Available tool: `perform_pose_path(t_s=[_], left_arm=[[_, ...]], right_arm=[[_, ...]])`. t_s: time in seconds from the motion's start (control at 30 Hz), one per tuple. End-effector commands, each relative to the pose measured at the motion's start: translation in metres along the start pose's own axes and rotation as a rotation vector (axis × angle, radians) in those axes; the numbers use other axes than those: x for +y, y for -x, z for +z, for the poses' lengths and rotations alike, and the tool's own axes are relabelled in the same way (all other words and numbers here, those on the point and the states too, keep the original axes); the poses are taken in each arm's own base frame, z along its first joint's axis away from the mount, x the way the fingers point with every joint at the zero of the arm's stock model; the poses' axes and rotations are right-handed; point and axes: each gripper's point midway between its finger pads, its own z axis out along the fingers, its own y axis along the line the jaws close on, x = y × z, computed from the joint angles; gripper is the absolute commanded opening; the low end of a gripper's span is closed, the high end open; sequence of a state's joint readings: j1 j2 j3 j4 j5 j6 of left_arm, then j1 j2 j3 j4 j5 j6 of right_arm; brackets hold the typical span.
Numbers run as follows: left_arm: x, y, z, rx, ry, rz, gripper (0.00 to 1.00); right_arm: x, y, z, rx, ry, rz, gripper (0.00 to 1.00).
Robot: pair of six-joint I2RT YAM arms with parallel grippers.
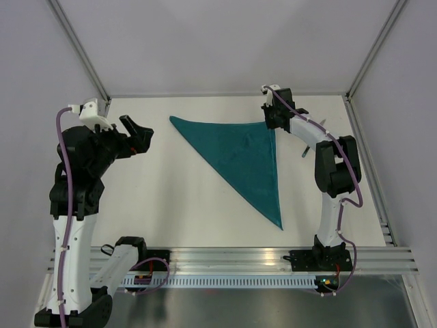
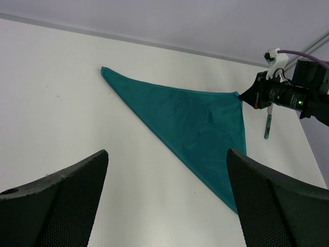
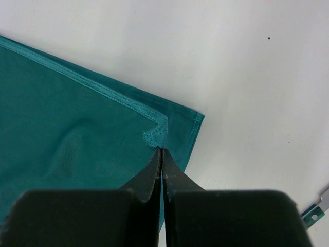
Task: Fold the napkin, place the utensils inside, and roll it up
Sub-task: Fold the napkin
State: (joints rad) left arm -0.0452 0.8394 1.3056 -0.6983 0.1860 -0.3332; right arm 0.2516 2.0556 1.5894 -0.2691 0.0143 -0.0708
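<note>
White worktop [image 1: 171, 205], flat and matt, bounded at its near edge by an aluminium rail [image 1: 239, 256]. On it lies the teal napkin [image 1: 246, 154], folded into a triangle with its long edge running diagonally. A slim metal utensil [image 2: 268, 126] lies near the napkin's far right corner.

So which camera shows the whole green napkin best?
The top view: the napkin lies there as a full, flat folded triangle. The left wrist view also shows almost all of it, but slanted. The right wrist view shows only one corner, pinched in the shut right gripper.
</note>
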Motion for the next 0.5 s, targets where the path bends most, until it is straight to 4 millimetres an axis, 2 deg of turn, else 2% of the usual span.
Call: perform_pose_path(t_s=[0.0,0.47], left_arm=[[-0.005,0.007,0.001,-0.028,-0.022,-0.033,1.0],[-0.003,0.004,0.004,-0.018,-0.017,-0.036,1.0]], right_arm=[[-0.004,0.015,0.003,-0.045,-0.003,0.022,0.0],[-0.019,0.007,0.014,-0.026,-0.025,0.034,0.0]])
